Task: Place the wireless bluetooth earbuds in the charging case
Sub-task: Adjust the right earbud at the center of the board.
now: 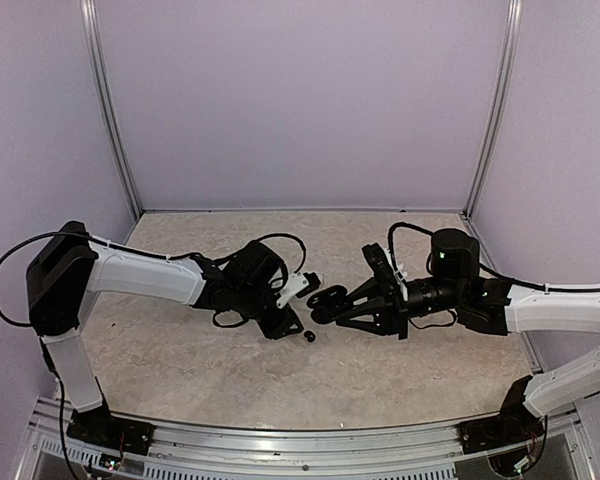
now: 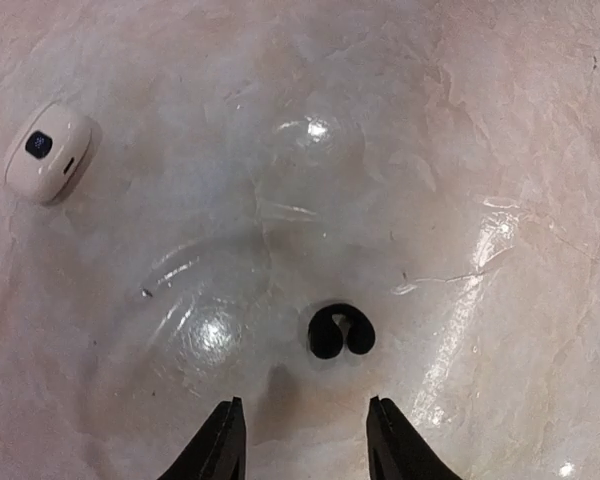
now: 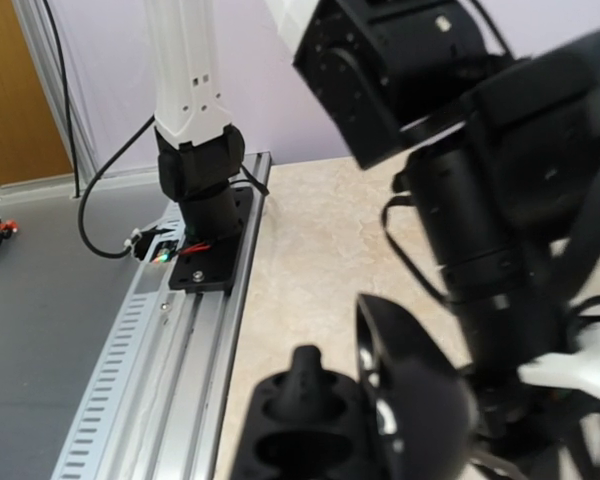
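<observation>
A tiny glossy black earbud point(image 2: 340, 332) lies on the table just ahead of my left gripper point(image 2: 305, 430), which is open and empty with its fingers on either side of the bud's line. In the top view the bud point(image 1: 309, 336) lies just right of the left gripper point(image 1: 288, 324). My right gripper point(image 1: 348, 300) is shut on the black charging case point(image 1: 327, 299) and holds it above the table. The case is open in the right wrist view point(image 3: 310, 430), lid point(image 3: 415, 395) raised. A second earbud point(image 3: 310, 378) sits in its far slot; the near slot is empty.
A white pebble-shaped case point(image 2: 50, 152) lies on the table beyond the left gripper, at the upper left of the left wrist view. The two arms meet close together at mid table. The left arm's base point(image 3: 205, 215) and the metal rail point(image 3: 150, 350) run along the table's near edge.
</observation>
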`<state>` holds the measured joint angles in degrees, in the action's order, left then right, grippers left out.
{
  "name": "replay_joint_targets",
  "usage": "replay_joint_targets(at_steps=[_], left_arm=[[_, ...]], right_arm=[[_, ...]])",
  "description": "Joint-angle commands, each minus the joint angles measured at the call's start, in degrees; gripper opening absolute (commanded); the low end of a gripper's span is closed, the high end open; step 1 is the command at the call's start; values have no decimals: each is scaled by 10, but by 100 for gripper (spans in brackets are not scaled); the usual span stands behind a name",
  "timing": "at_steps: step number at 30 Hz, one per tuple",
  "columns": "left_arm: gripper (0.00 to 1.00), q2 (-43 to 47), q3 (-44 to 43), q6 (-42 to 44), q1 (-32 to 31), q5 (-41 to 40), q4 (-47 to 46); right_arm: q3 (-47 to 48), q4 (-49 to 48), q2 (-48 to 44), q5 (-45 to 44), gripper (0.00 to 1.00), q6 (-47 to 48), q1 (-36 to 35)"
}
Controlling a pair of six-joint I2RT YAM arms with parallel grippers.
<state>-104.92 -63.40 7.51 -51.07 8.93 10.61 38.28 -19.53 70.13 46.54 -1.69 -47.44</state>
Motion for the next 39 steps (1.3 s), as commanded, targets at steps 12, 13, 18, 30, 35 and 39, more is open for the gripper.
replay_joint_targets(at_steps=[12, 13, 18, 30, 35, 39], left_arm=[[47, -79, -70, 199, 15, 35, 42], [47, -83, -71, 199, 13, 38, 41], [47, -111, -85, 195, 6, 40, 30], [46, -157, -119, 147, 1, 6, -10], [46, -174, -137, 117, -2, 1, -15], [45, -178, -141, 106, -2, 15, -11]], right_arm=[[-16, -8, -26, -3, 0, -14, 5], [-17, -8, -27, -3, 0, -14, 5], [-17, -6, -28, -4, 0, -13, 6], [-18, -4, -30, -8, 0, -12, 8], [-18, -1, -32, -9, 0, -11, 9], [-20, 0, -32, -10, 0, -11, 8]])
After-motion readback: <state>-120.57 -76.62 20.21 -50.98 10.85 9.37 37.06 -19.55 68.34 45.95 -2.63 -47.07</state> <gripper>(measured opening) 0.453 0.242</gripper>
